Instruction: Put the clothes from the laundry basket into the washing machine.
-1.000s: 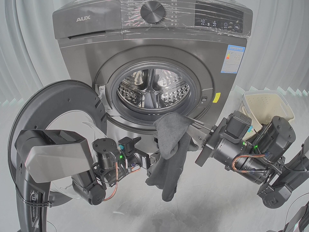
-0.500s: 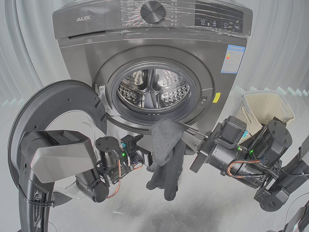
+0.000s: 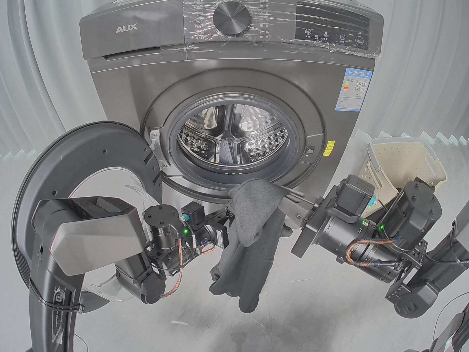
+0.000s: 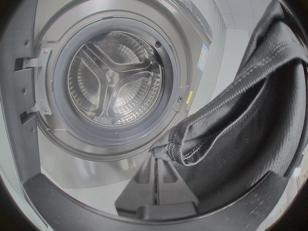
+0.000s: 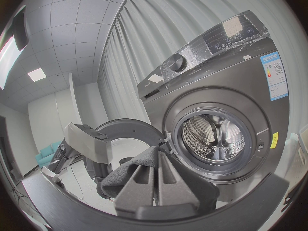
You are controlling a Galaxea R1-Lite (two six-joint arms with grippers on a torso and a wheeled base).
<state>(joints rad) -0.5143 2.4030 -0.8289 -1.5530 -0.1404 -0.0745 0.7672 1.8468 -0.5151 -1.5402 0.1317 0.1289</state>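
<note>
Head view: left pincer (image 3: 227, 215) and right pincer (image 3: 288, 198) both clamp the dark garment (image 3: 251, 235) over grey floor (image 3: 317, 301), before pale curtains (image 3: 39, 74).

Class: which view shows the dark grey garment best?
The head view: the whole dark grey garment hangs before the washing machine. The left wrist view shows a stitched hem close up; the right wrist, a fold in the right claw.
</note>
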